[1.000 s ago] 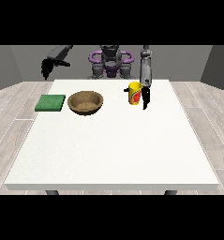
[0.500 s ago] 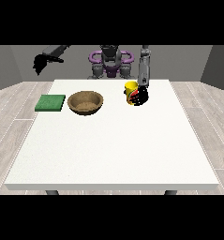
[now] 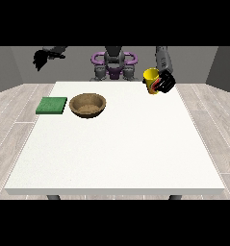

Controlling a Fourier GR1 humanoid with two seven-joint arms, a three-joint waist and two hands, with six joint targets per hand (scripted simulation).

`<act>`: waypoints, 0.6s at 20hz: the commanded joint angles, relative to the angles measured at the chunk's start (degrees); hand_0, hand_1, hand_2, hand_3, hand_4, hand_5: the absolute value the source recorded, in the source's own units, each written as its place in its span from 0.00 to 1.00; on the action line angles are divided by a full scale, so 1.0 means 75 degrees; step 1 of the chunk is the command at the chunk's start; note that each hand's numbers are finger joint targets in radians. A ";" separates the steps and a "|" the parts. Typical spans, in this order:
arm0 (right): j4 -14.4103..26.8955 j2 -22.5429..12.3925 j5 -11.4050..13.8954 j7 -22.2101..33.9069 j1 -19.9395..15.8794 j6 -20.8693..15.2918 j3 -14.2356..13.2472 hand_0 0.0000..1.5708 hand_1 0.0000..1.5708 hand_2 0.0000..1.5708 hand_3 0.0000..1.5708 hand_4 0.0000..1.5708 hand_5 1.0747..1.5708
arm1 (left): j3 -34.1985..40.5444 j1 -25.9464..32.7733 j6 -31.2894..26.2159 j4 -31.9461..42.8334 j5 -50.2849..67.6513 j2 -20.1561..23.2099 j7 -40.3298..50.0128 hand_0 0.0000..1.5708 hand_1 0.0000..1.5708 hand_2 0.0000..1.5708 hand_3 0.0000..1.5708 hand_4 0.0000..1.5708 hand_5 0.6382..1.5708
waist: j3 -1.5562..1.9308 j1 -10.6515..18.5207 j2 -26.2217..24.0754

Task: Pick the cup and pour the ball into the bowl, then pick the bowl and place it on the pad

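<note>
At the top centre of the frame the robot's torso is dark grey, ringed by purple loops at the shoulders. Its forearms are grey and tubular. Each robot hand is black: one at upper left, one at upper right.

Matt white table, wood-like brown bowl, glossy yellow cup.
</note>
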 commanded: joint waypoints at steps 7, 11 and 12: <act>0.1351 -0.0117 0.0188 -0.0731 0.0129 0.0261 -0.0234 0.00 0.00 0.00 0.00 0.00 1.00 | -0.1202 -0.1149 0.0066 -0.0532 -0.1625 -0.0335 0.2822 0.94 0.94 1.00 1.00 1.00 0.69 | -0.0022 0.0317 -0.0438; 0.1291 -0.0220 0.0081 -0.0701 -0.0194 0.0311 -0.0284 0.00 0.00 0.00 0.00 0.00 1.00 | -0.1614 -0.1435 0.0668 -0.0398 -0.2593 -0.0381 0.3504 0.95 0.95 1.00 1.00 0.97 0.70 | -0.0023 0.0162 -0.0242; 0.1397 -0.0248 -0.0057 -0.0368 -0.0192 0.0379 -0.0303 0.00 0.00 0.00 0.00 0.00 1.00 | -0.1947 -0.1449 0.0680 -0.0356 -0.2966 -0.0624 0.3992 0.95 0.95 1.00 1.00 0.96 0.67 | -0.0021 0.0194 -0.0581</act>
